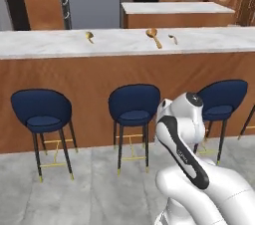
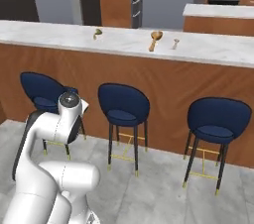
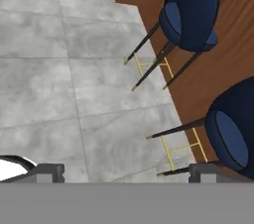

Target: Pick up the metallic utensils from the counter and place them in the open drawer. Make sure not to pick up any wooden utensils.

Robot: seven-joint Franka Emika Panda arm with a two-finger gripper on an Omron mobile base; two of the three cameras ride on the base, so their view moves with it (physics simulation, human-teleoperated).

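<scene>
While the jaws (image 3: 126, 171) are standing wide apart with nothing between them, you are looking down the hand at grey floor tiles (image 3: 64, 69) and two navy stools (image 3: 191, 12) against the brown wooden base of the surface. The two dark fingertips (image 3: 47, 172) are sitting at the far edges of the hand view, so the hand is empty and pointing at the floor, well away from any utensil.

The arm (image 1: 182, 137) is folded close over the base, which is parked on the stool side of the long marble surface (image 1: 50, 45).

Three utensils are lying on that surface, all well apart from the hand:
- gold spoon (image 1: 89, 36), toward the left;
- wooden spoon (image 1: 153, 36), tan, larger, near the middle;
- small silver utensil (image 1: 173, 37), just beside the wooden spoon on its right.

The right base view is giving the same order: gold spoon (image 2: 97, 33), wooden spoon (image 2: 155, 38), small silver utensil (image 2: 175, 43). A grey-bladed utensil is too small to make out here, so you cannot confirm it. The open drawer is not something you can place from here either.

Judgement: you are at the very start, in the approach step; nothing appears picked yet. The next move is calling for raising and unfolding the arm toward the surface, likely with the base driving nearer. The silver piece needs care, since it is lying so close to the wooden spoon.
</scene>
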